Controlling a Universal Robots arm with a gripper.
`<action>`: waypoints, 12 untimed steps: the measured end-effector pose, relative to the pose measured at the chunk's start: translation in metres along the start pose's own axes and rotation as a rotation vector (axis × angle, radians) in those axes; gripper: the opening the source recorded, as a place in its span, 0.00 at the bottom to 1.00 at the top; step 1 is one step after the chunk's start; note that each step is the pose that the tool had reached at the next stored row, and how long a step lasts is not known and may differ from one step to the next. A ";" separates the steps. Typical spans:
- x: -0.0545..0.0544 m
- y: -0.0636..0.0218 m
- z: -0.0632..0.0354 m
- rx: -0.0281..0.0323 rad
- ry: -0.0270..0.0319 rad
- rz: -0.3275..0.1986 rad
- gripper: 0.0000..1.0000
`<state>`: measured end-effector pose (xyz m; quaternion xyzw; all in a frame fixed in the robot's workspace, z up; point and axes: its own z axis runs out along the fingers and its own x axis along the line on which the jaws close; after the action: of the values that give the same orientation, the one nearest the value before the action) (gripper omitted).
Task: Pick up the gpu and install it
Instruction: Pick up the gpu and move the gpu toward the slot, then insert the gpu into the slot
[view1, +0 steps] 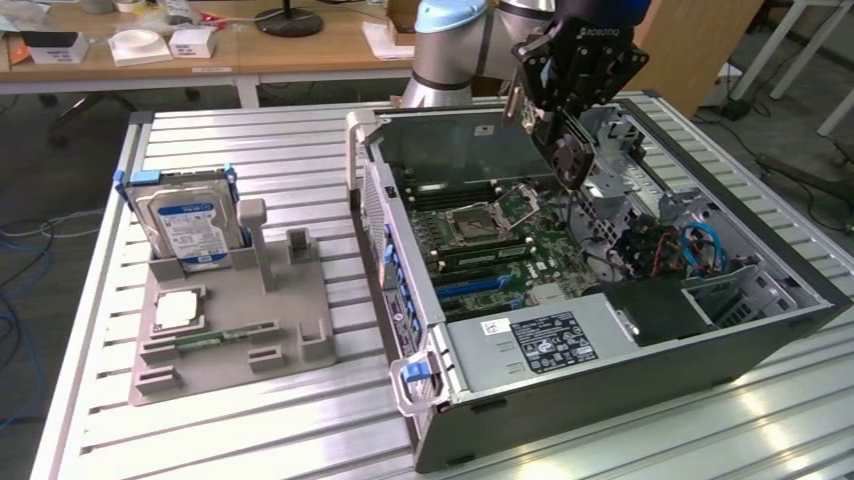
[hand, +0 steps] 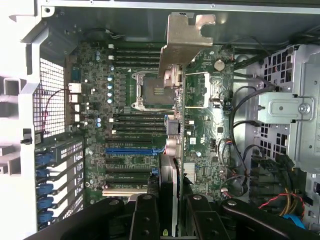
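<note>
My gripper (view1: 558, 112) hangs over the open computer case (view1: 400, 230) and is shut on the gpu (view1: 566, 150). The dark card hangs edge-down, its round black fan facing the exterior view's left. In the wrist view the gpu (hand: 172, 135) appears edge-on between my two black fingers (hand: 145, 215). Its silvery end bracket (hand: 186, 37) points away from the gripper (hand: 169, 216). The card floats above the motherboard (hand: 125, 105), clear of it, roughly over the CPU socket (hand: 152, 92). A blue expansion slot (hand: 132, 150) lies on the board beside the card's line.
A grey fixture tray (view1: 287, 345) at the exterior view's left holds an upright hard drive (view1: 187, 222), a CPU chip (view1: 176, 310) and a green memory stick (view1: 214, 338). Inside the case are a power supply (view1: 547, 342), a metal drive cage (hand: 290, 110) and loose cables (hand: 240, 150).
</note>
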<state>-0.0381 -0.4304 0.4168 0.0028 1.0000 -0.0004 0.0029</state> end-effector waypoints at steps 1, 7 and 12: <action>0.000 0.0000 0.0000 0.0000 0.0000 0.000 0.27; 0.000 0.0000 0.0002 0.0000 0.0000 -0.001 0.27; 0.000 -0.0004 0.0003 -0.0003 -0.0001 -0.043 0.27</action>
<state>-0.0383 -0.4309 0.4165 -0.0189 0.9998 -0.0003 0.0030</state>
